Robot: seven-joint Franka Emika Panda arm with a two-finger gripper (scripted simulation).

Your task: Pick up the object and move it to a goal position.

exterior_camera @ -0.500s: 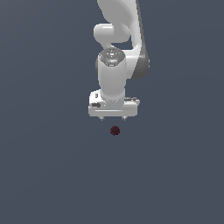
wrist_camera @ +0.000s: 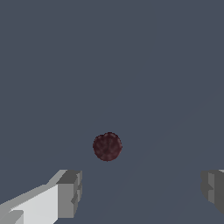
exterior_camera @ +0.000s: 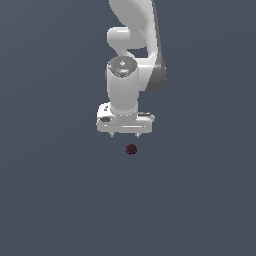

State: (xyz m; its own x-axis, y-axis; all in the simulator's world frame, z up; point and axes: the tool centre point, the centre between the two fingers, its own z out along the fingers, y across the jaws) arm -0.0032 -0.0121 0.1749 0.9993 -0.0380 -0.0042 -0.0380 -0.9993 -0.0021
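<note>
The object (exterior_camera: 131, 149) is a tiny dark maroon lump with a bumpy surface, lying on the grey floor. In the exterior view it sits just below the white gripper (exterior_camera: 125, 135), slightly toward that view's right. The wrist view shows the object (wrist_camera: 107, 146) ahead of the gripper (wrist_camera: 142, 192), whose two grey fingertips (wrist_camera: 70, 192) stand wide apart. The gripper is open with nothing between its fingers and is not touching the object.
A plain dark grey floor (exterior_camera: 55, 200) surrounds the object on all sides. The white arm (exterior_camera: 132, 45) rises behind the gripper toward the top of the exterior view.
The gripper has shifted a little to the exterior view's left relative to the object; it stays open just above it.
</note>
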